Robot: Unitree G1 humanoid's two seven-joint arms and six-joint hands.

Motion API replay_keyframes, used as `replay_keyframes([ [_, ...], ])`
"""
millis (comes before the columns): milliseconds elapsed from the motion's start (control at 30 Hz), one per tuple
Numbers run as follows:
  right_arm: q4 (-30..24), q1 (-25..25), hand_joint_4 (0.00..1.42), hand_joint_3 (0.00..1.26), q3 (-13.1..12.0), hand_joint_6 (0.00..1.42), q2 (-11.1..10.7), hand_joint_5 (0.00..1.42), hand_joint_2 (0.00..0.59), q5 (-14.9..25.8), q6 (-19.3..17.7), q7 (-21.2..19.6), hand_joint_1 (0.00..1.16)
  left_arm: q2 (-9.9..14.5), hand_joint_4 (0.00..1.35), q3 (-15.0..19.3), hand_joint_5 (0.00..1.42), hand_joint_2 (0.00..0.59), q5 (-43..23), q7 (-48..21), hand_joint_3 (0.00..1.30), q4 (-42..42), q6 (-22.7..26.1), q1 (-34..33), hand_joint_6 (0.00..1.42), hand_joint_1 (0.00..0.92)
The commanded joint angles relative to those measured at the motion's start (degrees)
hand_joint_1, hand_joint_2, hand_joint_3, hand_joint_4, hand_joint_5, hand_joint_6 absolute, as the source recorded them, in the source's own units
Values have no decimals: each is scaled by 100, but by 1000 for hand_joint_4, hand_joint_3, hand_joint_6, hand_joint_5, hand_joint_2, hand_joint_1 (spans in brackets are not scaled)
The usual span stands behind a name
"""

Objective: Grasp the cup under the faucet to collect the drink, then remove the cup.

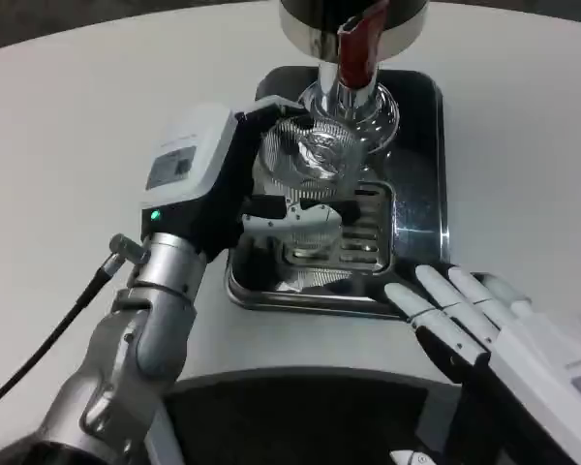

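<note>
A clear ribbed plastic cup (pixel 308 153) stands tilted under the chrome faucet (pixel 350 92), whose lever handle (pixel 358 44) is red. My left hand (pixel 234 184) grips the cup from its left side, with fingers wrapped around its wall. The cup sits over the slotted drip grate (pixel 364 231). I cannot tell whether liquid is in it. My right hand (pixel 462 315) hovers above the table at the tray's near right corner, fingers spread and holding nothing.
A shiny steel tray (pixel 416 165) carries the dispenser base and the grate. The dispenser's chrome body (pixel 315 24) rises at the top edge. White table (pixel 77 145) lies on both sides. A black cable (pixel 48 339) runs along my left forearm.
</note>
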Motion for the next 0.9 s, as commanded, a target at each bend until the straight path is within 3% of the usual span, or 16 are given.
replay_keyframes([
  [33,-89,117,0,92,-153,15,40,0,461,223,-151,85,382,-76,1102,-202,1243,0,88,192,982,171,-103,-213,1424,585],
  [367,-89,276,0,93,-462,15,39,0,461,491,-312,70,382,-129,1035,-473,1193,0,169,213,932,211,-68,-300,1424,585],
  [700,-89,290,0,93,-511,15,74,0,461,585,-372,99,382,-10,952,-429,1121,0,246,177,883,-2,96,-180,1424,565],
  [900,-89,267,0,99,-436,16,115,0,461,577,-342,132,382,89,656,-431,905,9,296,115,755,-148,280,-129,1340,459],
])
